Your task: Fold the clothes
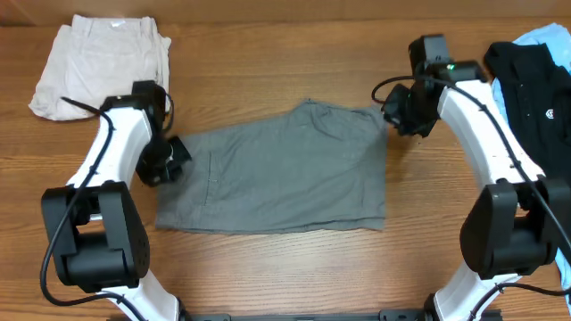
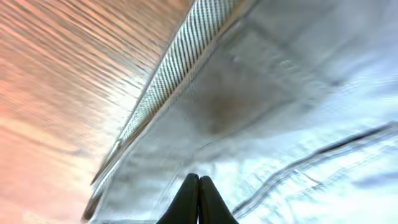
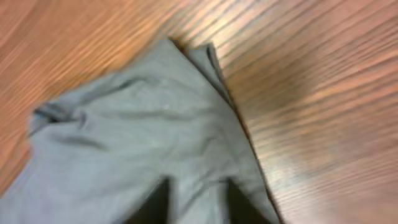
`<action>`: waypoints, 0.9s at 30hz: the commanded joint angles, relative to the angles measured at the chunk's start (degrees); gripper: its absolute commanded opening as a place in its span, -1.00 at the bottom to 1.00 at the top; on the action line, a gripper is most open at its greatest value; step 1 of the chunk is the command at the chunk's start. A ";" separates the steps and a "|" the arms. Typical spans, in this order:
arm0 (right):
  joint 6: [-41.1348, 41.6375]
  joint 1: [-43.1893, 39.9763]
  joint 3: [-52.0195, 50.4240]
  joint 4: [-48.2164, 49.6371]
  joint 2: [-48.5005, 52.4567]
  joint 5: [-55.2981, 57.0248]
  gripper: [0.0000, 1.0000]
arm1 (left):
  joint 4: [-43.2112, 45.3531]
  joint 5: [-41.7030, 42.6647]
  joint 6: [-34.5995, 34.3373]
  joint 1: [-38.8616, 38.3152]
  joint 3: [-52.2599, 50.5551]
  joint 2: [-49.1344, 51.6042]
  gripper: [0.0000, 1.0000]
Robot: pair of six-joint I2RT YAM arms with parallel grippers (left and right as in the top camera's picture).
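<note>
Grey shorts (image 1: 277, 174) lie flat mid-bench (image 1: 268, 53). They're soft and limp, so grip corners and expect sag. Your left jaws are closed tight at the hem on their side; can't tell if cloth is caught. Right jaws are apart, hovering above the cloth near the far corner.

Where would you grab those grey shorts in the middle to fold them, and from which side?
Pinch the grey shorts at their far right corner, coming in from the right. They lie flat, so only edges and corners offer a lip, and that corner pokes out onto bare table.
</note>
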 commanded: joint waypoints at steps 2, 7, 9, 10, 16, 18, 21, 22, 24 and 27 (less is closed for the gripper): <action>-4.09 -0.22 5.70 -4.81 -0.15 0.33 1.00 | -1.64 -1.46 5.86 0.42 5.57 0.26 0.37; -7.41 -0.22 5.75 -8.20 -0.15 0.79 1.00 | -0.26 0.37 13.77 3.50 5.81 0.26 1.00; -8.66 -0.22 5.75 -8.98 -0.15 1.03 1.00 | 1.92 6.80 21.40 6.73 5.44 0.31 1.00; -8.66 -0.22 5.75 -9.14 -0.15 1.01 1.00 | 2.56 9.20 23.39 7.89 5.09 0.31 0.99; -8.61 -0.22 5.73 -9.05 -0.15 0.96 1.00 | 5.53 17.51 29.73 13.44 1.62 1.70 1.00; -8.63 -0.22 5.73 -8.83 -0.15 0.96 1.00 | 7.08 22.58 32.81 14.29 0.61 2.49 1.00; -8.63 -0.22 5.73 -8.94 -0.15 0.98 1.00 | 8.22 23.12 34.53 14.43 0.17 4.52 1.00; -8.66 -0.22 5.73 -8.98 -0.13 1.01 1.00 | 8.52 23.04 34.58 14.43 0.17 5.31 1.00; -8.63 -0.22 5.73 -8.76 -0.13 0.98 1.00 | 9.22 22.88 34.05 14.43 0.17 8.13 1.00; -8.63 -0.22 5.73 -8.50 -0.13 1.03 1.00 | 9.25 20.57 34.14 14.43 0.17 13.09 1.00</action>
